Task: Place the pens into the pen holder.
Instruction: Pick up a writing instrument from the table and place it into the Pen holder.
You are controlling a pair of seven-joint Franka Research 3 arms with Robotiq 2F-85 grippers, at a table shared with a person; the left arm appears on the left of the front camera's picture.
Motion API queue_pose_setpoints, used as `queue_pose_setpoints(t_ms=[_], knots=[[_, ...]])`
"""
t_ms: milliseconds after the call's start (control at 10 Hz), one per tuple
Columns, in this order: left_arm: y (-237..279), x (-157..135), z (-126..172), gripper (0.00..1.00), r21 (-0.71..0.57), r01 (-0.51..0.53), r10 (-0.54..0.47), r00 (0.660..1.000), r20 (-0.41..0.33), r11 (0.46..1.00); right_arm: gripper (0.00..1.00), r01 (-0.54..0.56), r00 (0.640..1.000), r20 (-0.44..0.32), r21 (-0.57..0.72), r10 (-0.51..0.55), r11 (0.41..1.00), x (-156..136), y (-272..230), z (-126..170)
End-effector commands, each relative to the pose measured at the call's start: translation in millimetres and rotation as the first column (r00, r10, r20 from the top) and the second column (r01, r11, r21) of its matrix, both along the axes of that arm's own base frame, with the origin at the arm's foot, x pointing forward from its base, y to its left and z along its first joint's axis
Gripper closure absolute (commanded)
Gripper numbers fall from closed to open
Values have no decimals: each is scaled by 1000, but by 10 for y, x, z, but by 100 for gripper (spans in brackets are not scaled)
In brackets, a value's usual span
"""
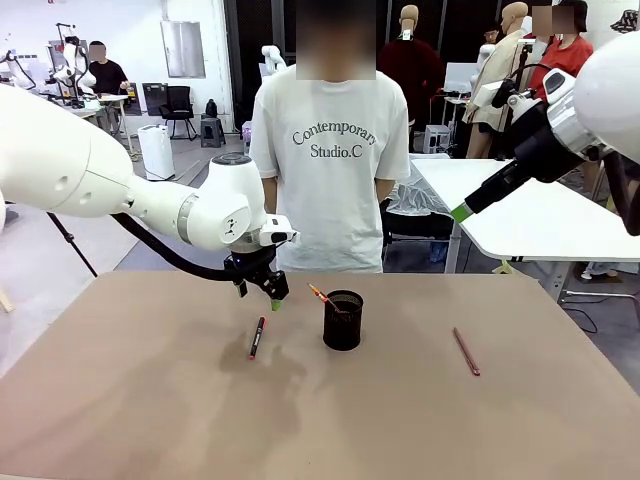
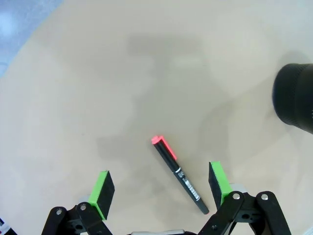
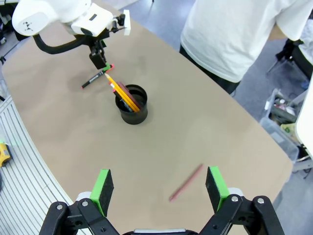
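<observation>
You had the pen holder (image 1: 343, 320) standing upright near the middle of the worktop (image 1: 150, 420), with the yellow-orange pencil (image 1: 322, 296) leaning inside it, its upper end tilted toward the robot's left. The black pen with red ends (image 1: 257, 337) lay flat on the worktop to the left of the holder, near it but apart from it. The reddish-pink pen (image 1: 466, 351) lay flat on the right side, well apart from the holder. Your left claw (image 1: 260, 293) hung over the far end of the black pen with its jaws spread fully and nothing held. In the left wrist view, that pen lay on the worktop between the green pads (image 2: 101, 188), nearer one pad than the other. Your right claw (image 3: 158, 171) was raised high over the right side, its jaws also fully spread and empty, with the reddish-pink pen on the worktop far below them. A person (image 1: 335, 150) in a white T-shirt stood at the far edge.
</observation>
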State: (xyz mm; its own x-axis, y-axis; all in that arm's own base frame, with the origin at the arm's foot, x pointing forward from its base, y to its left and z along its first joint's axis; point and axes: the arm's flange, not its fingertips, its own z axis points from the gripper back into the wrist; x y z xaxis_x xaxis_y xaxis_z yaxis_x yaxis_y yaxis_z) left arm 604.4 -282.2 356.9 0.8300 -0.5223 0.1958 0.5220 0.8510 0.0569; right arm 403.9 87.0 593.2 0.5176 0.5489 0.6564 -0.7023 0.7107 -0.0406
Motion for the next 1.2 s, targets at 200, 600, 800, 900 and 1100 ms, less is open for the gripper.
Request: queue_pose_setpoints(t_ms=[200,600,800,900,1100], knots=[[0,0,0,0,0,0,0,1000,0,1000,0,-6,1000,-1,9,6,1000,2,-13,3],[7,52,-178,0,74,-129,132,990,-39,989,0,-6,1000,-1,9,6,1000,2,-13,3],[37,55,-259,0,83,-176,181,981,-64,981,0,-6,1000,-1,9,6,1000,2,-13,3],[41,55,-312,0,71,-183,189,978,-85,981,0,-6,1000,-1,9,6,1000,2,-13,3],[83,66,-430,0,64,-202,208,972,-107,977,0,-6,1000,-1,9,6,1000,2,-13,3]])
